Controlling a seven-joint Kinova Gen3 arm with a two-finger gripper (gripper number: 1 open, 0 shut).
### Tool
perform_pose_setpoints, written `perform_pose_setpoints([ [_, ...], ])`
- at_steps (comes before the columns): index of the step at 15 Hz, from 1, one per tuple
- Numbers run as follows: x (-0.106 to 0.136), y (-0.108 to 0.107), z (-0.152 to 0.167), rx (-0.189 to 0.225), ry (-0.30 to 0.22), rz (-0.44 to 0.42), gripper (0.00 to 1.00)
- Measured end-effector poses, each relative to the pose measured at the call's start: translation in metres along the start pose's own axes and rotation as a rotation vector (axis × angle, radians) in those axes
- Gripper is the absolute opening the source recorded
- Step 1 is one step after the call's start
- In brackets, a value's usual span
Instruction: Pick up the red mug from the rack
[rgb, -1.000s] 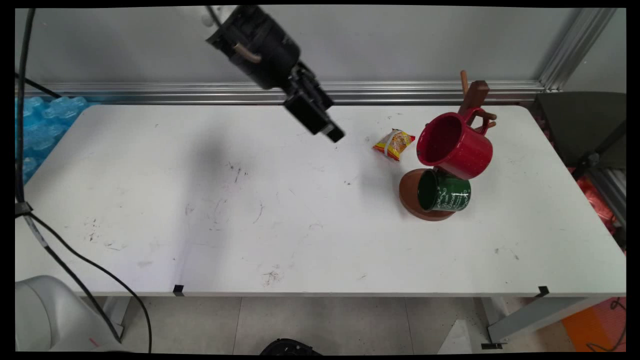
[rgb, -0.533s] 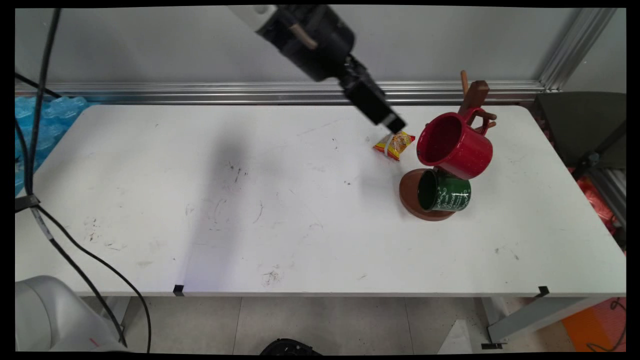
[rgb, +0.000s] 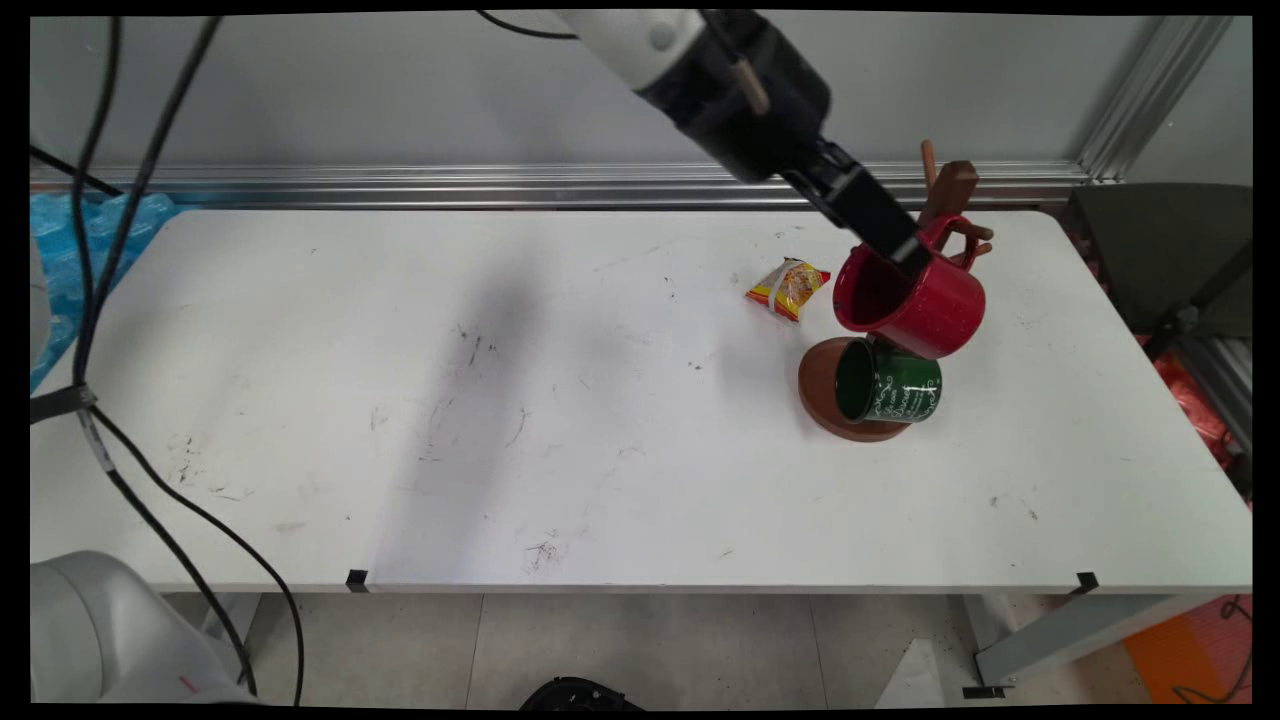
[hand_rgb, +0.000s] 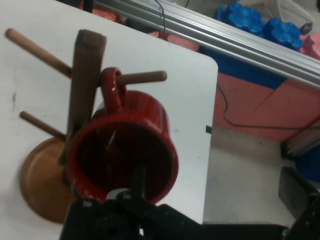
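Note:
A red mug (rgb: 925, 300) hangs by its handle on a peg of a brown wooden mug tree (rgb: 950, 190), its mouth facing left. Below it a green mug (rgb: 890, 385) with white lettering hangs over the tree's round base (rgb: 815, 385). My gripper (rgb: 908, 252) slants down from the upper left, its tip at the upper rim of the red mug's mouth. In the hand view the red mug (hand_rgb: 125, 145) fills the centre beside the tree's post (hand_rgb: 85, 75), and the gripper (hand_rgb: 137, 182) shows its fingers wide open, one of them in front of the mug's opening.
A small yellow and red snack packet (rgb: 788, 287) lies on the table left of the red mug. An aluminium rail (rgb: 400, 185) runs along the table's far edge. Blue plastic (rgb: 60, 230) sits off the left end, and black cables (rgb: 100, 300) hang there.
The arm has swung right across the table's far side, from left of the snack packet, past it, to the red mug's rim. The mugs have not moved.

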Motion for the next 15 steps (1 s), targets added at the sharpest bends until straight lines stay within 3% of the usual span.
perform_pose_setpoints([
  [15, 0.008, -0.007, 0.078, -0.002, -0.031, -0.122, 1.0],
])
